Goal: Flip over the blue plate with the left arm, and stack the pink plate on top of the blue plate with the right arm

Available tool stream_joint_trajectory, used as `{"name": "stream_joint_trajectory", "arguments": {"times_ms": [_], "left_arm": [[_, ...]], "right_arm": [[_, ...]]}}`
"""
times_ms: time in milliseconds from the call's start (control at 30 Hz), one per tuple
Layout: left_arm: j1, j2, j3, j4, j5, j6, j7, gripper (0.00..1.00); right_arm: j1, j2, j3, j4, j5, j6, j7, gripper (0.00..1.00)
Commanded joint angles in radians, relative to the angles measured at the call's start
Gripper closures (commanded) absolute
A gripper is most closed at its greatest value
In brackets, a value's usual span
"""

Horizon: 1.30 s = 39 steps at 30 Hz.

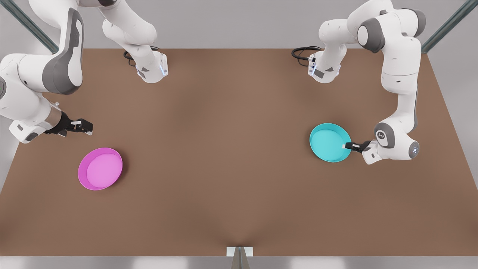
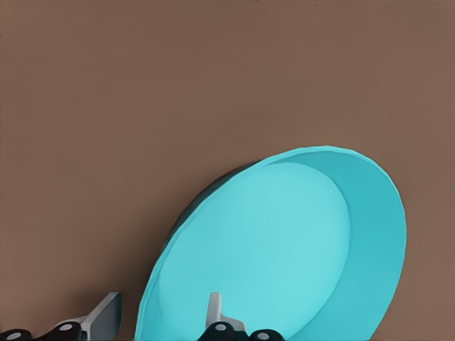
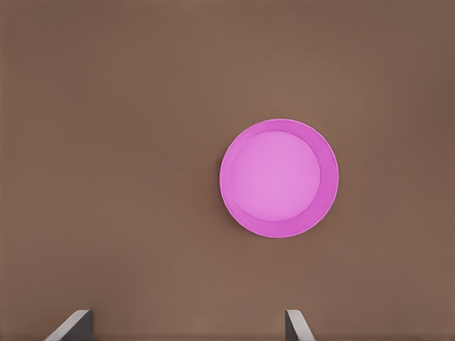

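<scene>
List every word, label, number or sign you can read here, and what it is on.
None can be read.
Blue plate: plain, no print.
Pink plate: plain, no print.
Table: bare brown, no marks.
Arm by the blue plate: a small mark on its grey wrist joint, too small to read.

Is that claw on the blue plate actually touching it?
Touching. In the left wrist view the left gripper straddles the blue plate rim, one finger inside, one outside, and the plate is tilted up off the table.

The pink plate [image 3: 279,177] is seen lying open side up on the brown table [image 3: 114,142], with the right claw's [image 3: 186,325] fingertips [image 3: 75,323] spread apart.
</scene>
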Motion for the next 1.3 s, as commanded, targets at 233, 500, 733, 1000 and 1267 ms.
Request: {"name": "stream_joint_trajectory", "arguments": {"times_ms": [233,500,733,1000,1267], "left_arm": [[-0.001,0.02,-0.001,0.009,0.0,0.018,-0.226,0.43],[-0.002,0.02,-0.004,0.009,0.0,0.017,-0.226,0.68],[-0.004,0.021,-0.004,0.009,0.0,0.018,-0.226,0.79],[-0.013,-0.011,-0.027,0.083,0.009,0.001,-0.266,0.79],[-0.169,-0.022,-0.024,0.477,0.184,-0.18,-0.505,0.79]], "right_arm": [[0.0,-0.001,0.0,0.0,0.001,0.0,-0.009,0.0],[0.0,-0.001,0.0,0.0,0.001,0.0,-0.009,0.0],[0.0,0.001,0.0,0.0,0.001,0.0,-0.009,0.0],[0.0,0.001,0.0,0.0,0.001,-0.002,-0.011,0.0],[0.0,0.002,0.0,0.002,-0.001,0.0,-0.011,0.0]]}}
